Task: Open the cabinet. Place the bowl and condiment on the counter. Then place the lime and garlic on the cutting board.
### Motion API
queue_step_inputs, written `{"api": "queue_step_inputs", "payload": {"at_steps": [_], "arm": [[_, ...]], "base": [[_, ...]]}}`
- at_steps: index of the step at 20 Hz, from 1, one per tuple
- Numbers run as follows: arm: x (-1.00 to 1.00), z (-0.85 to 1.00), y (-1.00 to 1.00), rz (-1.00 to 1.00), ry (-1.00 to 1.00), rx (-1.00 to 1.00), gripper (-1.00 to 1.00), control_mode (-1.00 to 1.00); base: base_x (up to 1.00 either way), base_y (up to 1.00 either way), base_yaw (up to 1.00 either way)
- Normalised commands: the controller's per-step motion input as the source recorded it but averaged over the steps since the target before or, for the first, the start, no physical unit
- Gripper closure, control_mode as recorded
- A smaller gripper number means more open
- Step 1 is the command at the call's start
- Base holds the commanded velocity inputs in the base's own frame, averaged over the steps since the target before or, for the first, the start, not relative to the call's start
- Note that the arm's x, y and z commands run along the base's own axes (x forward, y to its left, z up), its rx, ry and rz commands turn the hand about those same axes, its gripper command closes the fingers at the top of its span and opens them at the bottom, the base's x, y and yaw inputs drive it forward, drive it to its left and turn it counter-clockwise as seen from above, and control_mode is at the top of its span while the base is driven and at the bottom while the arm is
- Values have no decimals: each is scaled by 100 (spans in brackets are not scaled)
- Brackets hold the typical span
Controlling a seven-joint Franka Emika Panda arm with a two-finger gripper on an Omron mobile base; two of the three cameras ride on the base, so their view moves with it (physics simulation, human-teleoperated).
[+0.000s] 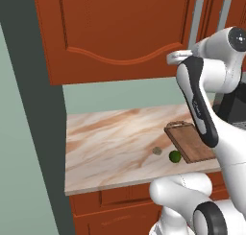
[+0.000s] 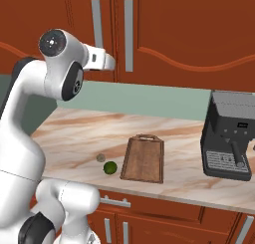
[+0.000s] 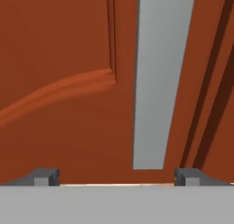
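The cabinet (image 1: 120,28) hangs over the counter (image 1: 110,143) with both doors closed. My gripper (image 3: 118,177) is open and faces the left door close up. That door's grey bar handle (image 3: 157,81) stands just ahead, between the fingertips and nearer the right one. From the right base, the hand (image 2: 102,60) reaches toward the left handle (image 2: 97,24). The lime (image 2: 110,168) and the garlic (image 2: 101,158) lie on the counter just left of the cutting board (image 2: 143,158). The bowl and the condiment are out of view.
A dark coffee machine (image 2: 229,141) stands on the counter right of the board. A grey-green wall (image 1: 29,133) bounds the counter's left end. Lower drawer cabinets (image 2: 174,218) run beneath.
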Motion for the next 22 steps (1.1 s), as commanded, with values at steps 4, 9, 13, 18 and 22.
{"api": "queue_step_inputs", "payload": {"at_steps": [4,9,13,18,22], "arm": [[17,11,-7,-2,-3,4,-100,-100],[23,3,-13,-1,-2,4,-100,-100],[34,0,-14,0,-3,5,-100,-100],[42,0,-7,0,-5,5,-100,-100],[52,0,0,0,-5,3,-100,-100]], "base": [[0,0,0],[0,0,0],[0,0,0],[0,0,0],[0,0,0]]}}
